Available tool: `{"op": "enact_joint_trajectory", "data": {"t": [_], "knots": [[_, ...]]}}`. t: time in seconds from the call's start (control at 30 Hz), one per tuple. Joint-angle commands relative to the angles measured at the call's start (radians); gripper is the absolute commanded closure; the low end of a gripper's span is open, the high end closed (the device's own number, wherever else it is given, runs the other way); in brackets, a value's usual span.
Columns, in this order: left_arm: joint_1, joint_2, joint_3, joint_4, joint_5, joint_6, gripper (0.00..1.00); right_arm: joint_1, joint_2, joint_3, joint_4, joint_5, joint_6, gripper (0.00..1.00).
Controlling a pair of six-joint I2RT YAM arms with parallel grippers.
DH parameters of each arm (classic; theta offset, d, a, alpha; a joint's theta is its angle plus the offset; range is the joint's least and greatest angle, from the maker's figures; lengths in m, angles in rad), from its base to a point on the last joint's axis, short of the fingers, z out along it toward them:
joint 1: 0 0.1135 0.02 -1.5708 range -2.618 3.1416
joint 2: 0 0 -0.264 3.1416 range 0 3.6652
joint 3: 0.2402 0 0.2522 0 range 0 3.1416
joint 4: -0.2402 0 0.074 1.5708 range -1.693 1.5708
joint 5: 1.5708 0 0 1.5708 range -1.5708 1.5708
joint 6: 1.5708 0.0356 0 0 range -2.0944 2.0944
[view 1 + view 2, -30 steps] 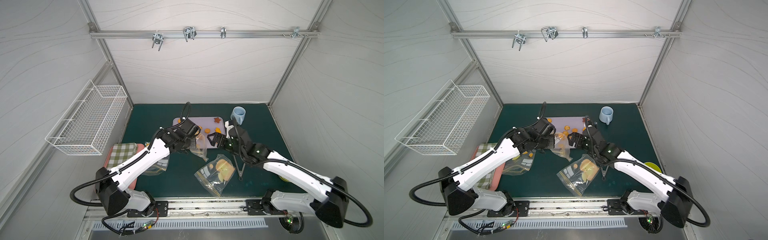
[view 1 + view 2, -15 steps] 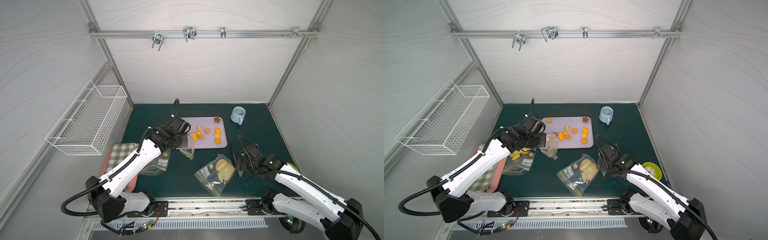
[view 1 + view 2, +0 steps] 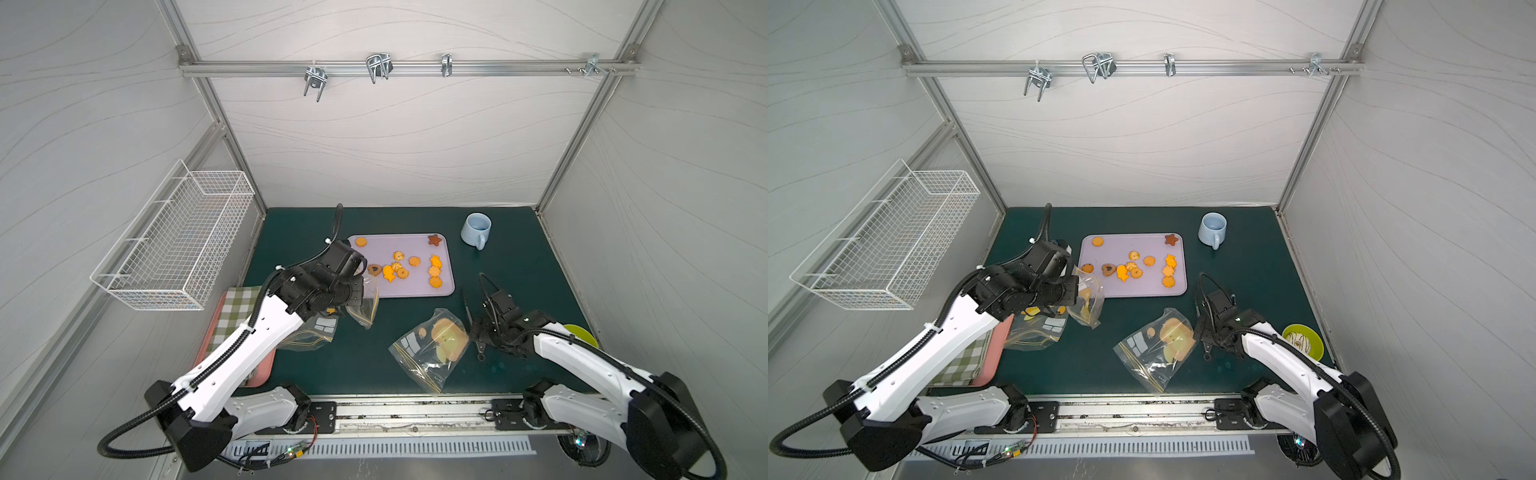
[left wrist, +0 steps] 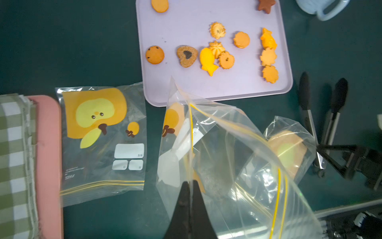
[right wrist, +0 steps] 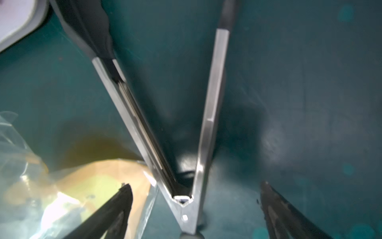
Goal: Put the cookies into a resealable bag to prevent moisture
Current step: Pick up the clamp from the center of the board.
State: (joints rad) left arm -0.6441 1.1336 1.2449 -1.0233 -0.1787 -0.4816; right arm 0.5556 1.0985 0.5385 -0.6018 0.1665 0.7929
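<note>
Tray (image 4: 186,27) cookies (image 4: 208,60) just beyond left gripper (image 4: 189,184)

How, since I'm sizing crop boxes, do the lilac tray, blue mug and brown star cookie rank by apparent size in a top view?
Largest to smallest:
1. lilac tray
2. blue mug
3. brown star cookie
None close.

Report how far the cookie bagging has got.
Done: the left hand is shut on one resealable bag, held beside the tray. In hand: the right hand, open, straddles the tongs on the mat, not gripping yet. Left: all the cookies lie on the tray; none bagged, nothing sealed.
</note>
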Motion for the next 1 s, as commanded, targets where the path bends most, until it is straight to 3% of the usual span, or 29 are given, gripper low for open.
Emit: {"op": "enact_joint_trajectory", "data": {"t": [0.0,0.43,0.7,0.97], "knots": [[-0.003,-0.027,0.006,0.071,0.042,0.034,1.00,-0.008,0.049,0.019,0.088,0.006,-0.033,0.09],[0.000,-0.018,0.011,0.059,0.021,0.034,1.00,-0.051,0.226,0.084,0.157,0.073,-0.071,0.33],[0.000,0.012,0.023,0.053,0.021,0.030,1.00,-0.132,0.334,0.169,0.235,0.112,-0.129,0.34],[0.001,0.007,0.033,0.038,0.012,0.035,1.00,-0.138,0.483,0.236,0.314,0.178,-0.134,0.26]]}}
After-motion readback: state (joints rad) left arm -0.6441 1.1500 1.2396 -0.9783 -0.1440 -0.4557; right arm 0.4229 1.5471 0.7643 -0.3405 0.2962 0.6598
